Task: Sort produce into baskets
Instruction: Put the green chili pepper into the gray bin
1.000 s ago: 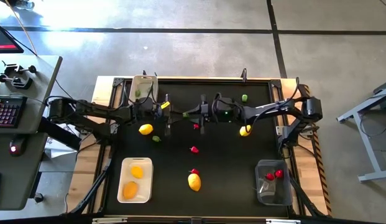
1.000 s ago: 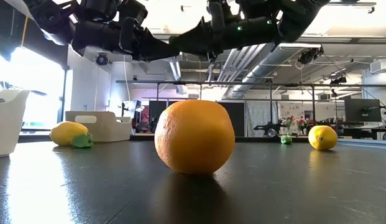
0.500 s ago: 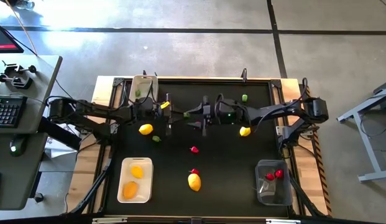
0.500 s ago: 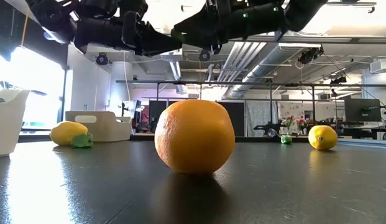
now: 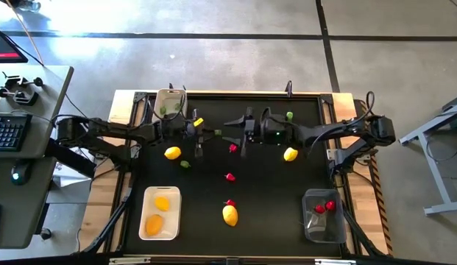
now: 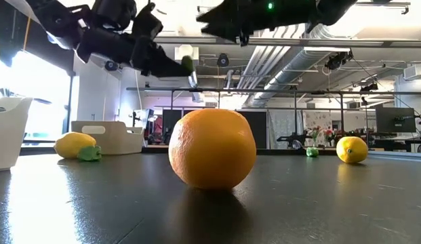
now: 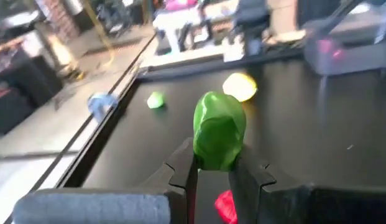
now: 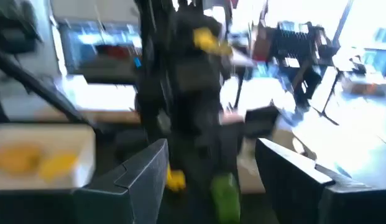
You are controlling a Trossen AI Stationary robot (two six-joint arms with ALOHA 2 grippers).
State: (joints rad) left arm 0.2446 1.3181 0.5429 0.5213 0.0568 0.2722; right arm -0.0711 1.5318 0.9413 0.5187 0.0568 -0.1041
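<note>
Green toy vegetable (image 7: 219,130), glossy and lumpy, pinched between the left gripper (image 7: 212,175) fingers, long axis running outward past the dark fingertips (image 7: 184,171). Held above the black table (image 5: 265,199) near its far middle, in the air, clear of the surface in the low view.

Left arm stretched level from the table's left side, gripper (image 5: 210,133) pointing toward the middle. Right arm stretched in from the right side, right gripper (image 5: 229,133) facing it, just beside; fingers (image 8: 140,176) spread apart, nothing between them.

Below on the table: red piece (image 5: 232,148) near the grippers, yellow lemon (image 5: 172,153) with a green piece (image 5: 185,164) beside it, another lemon (image 5: 290,154) to the right. Smooth rounded orange fruit (image 6: 212,148) closest in the low view.

Beige-white tub (image 5: 168,103) at the far left corner with green inside. White shallow tray (image 5: 149,199) near left, holding two yellow-orange ovals. Transparent greyish bin (image 5: 313,225) near right, red pieces inside.
</note>
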